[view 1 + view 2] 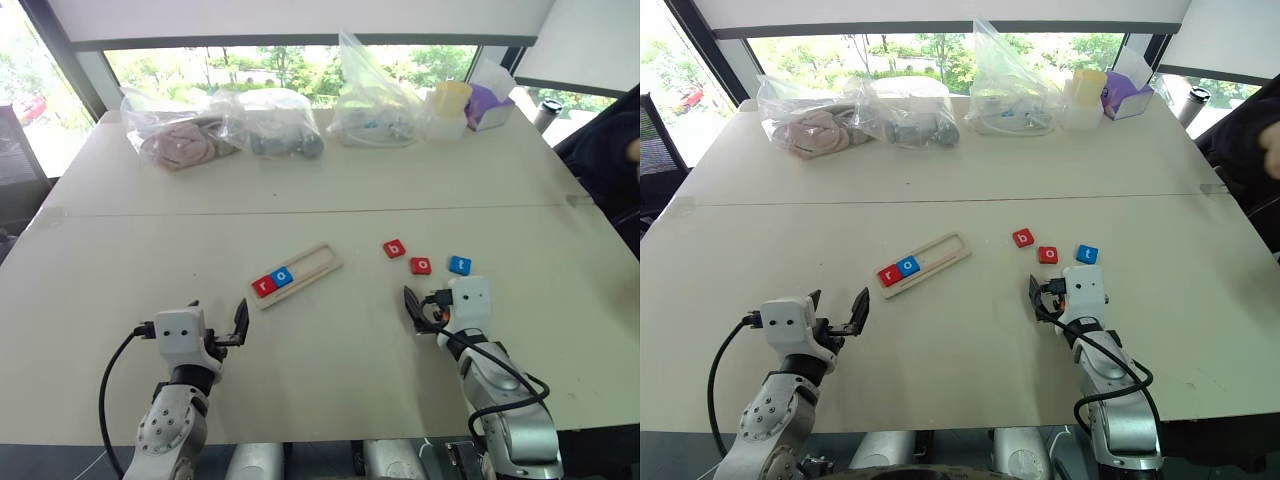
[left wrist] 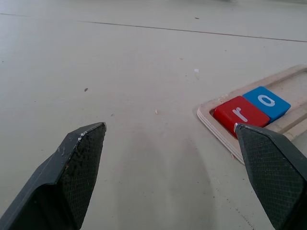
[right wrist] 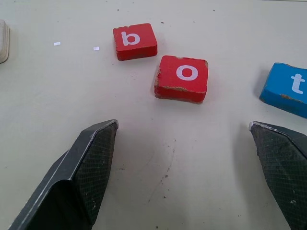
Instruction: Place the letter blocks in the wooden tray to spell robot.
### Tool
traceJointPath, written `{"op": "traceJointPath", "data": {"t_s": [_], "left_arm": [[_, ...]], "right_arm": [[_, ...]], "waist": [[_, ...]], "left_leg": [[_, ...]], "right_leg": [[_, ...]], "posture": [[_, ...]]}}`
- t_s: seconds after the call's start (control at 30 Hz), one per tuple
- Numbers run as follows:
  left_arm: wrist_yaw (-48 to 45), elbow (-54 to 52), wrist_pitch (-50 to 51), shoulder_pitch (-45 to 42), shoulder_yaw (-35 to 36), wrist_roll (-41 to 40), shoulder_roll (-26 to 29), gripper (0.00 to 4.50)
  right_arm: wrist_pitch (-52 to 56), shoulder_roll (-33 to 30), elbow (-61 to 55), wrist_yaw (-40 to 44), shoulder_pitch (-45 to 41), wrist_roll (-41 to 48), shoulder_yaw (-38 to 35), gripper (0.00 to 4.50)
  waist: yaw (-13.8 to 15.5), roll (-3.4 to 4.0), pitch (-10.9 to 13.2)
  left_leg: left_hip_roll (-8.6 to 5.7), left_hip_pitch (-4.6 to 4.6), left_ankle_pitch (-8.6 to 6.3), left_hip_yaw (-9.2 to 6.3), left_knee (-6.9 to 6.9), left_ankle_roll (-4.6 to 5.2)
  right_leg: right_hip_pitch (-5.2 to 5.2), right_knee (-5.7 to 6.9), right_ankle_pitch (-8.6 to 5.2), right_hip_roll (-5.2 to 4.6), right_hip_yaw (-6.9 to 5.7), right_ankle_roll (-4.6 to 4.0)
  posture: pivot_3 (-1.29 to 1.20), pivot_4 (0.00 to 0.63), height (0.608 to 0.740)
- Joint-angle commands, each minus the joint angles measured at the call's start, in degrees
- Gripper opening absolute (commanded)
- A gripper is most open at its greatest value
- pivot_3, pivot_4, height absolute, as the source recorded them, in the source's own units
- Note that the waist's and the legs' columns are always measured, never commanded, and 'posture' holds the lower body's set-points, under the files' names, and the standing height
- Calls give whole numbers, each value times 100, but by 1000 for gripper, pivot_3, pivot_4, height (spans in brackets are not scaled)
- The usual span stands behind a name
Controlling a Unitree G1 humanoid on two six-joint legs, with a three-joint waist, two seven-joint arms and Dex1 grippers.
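Left tool [image 2: 168,177] and right tool [image 3: 184,172] held wide open, empty; black cross-hatched pads. Red r [image 2: 240,114], blue o [image 2: 266,100] seated in grooved light-wood tray [image 1: 296,274]. Square b [image 3: 135,41], o [image 3: 182,78], t [image 3: 288,89] loose on matte bench [image 1: 330,350].

Bare desk [image 1: 330,350] spreads across the lower middle of the frame between the left pincer [image 1: 218,322] and the right pincer [image 1: 430,303], both with fingers spread wide and empty. The wooden tray [image 1: 310,265] lies slanted at centre, its upper right part unfilled, with open desk all round it. Three loose tiles, red b [image 1: 395,248], red o [image 1: 421,265] and blue t [image 1: 459,265], lie apart from each other just above the right pincer. Plastic bags [image 1: 220,125] and containers [image 1: 450,110] crowd the upper edge, well apart from the tiles.
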Motion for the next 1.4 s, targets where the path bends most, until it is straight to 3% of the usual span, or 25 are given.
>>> {"op": "traceJointPath", "data": {"t_s": [0.03,1.07,1.27,1.4], "left_arm": [[-60,-77,-116,24,9,25,33,4500],[-186,-39,-200,-10,88,5,100,4500],[-894,254,-118,-333,603,-391,773,4500],[-1967,560,99,-774,947,-896,1795,4500]], "right_arm": [[-88,-36,-54,25,-49,15,-60,4449],[-247,-226,-50,146,-25,-49,-129,4449],[-384,-833,-375,661,16,-10,-109,4449],[266,-1601,-842,1487,-199,491,-234,4449]], "waist": [[0,0,0],[3,0,0],[7,-1,0],[15,1,0]], "left_leg": [[0,0,0,0,0,0],[0,0,0,0,0,0],[3,1,0,4,1,0],[7,3,1,3,2,1]], "right_leg": [[0,0,0,0,0,0],[0,0,0,0,0,0],[0,2,1,8,-4,-2],[0,5,2,12,-6,-6]], "posture": [[0,150,740],[0,150,740],[0,150,740],[0,150,740]]}}
